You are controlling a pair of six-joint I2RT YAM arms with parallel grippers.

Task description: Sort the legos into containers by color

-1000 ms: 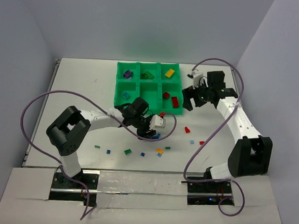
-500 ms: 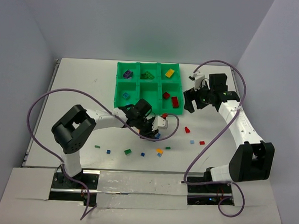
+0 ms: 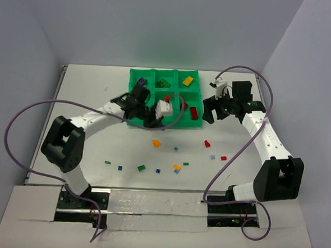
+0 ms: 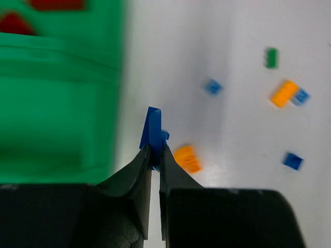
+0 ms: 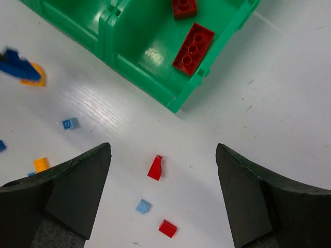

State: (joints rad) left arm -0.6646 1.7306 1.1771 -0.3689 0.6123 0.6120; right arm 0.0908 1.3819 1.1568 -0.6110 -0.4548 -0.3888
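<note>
Surface [image 3: 89, 80] held scattered legos [image 3: 156, 143] | walls [image 3: 160, 22] were pale grey | left jaws pinched blue plate [image 4: 153, 129] | right jaws stood spread

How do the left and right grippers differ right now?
The left gripper is shut, its fingers pinching a blue lego on edge; the right gripper is wide open and holds nothing. The left is by the edge of the green tray, near an orange lego; the right hangs off the tray's corner, over a red lego. Both are black and above the white table.
</note>
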